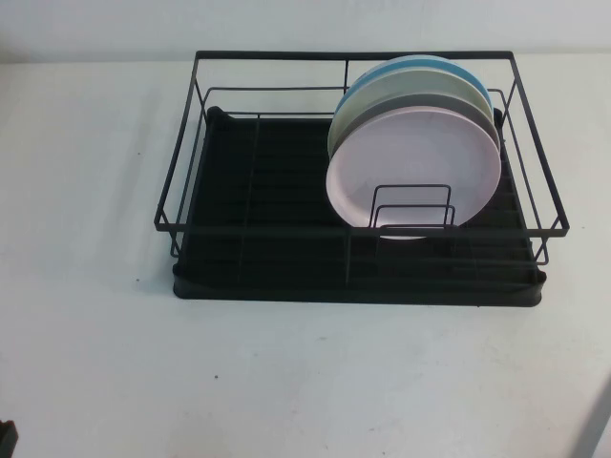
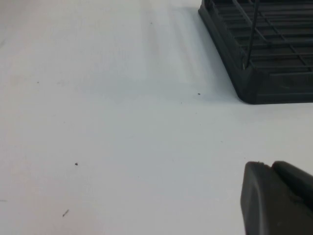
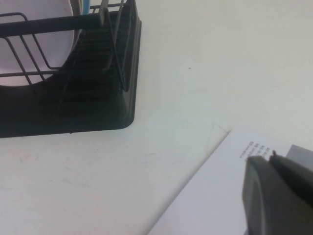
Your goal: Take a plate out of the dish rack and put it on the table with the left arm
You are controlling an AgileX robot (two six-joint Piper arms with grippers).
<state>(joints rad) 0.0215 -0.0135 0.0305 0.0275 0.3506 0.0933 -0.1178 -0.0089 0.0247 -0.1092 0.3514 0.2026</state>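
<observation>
The pale pink plate [image 1: 412,167] stands on edge at the front of a stack in the right half of the black wire dish rack [image 1: 353,57]. It also shows in the right wrist view [image 3: 44,34]. My left gripper [image 2: 271,166] is shut and empty. It hangs low over the white table [image 1: 95,334], near the rack's front left corner [image 2: 259,88] and apart from it. My right gripper [image 3: 270,157] is shut and empty, over a white paper sheet beside the rack's front right corner [image 3: 112,112]. In the high view only a dark bit of the left arm [image 1: 6,437] shows.
A grey plate [image 1: 401,103] and a light blue plate [image 1: 410,69] stand behind the pink one. Small wire dividers [image 1: 410,205] stand in front of the pink plate. The printed paper sheet [image 3: 215,196] lies on the table to the rack's right.
</observation>
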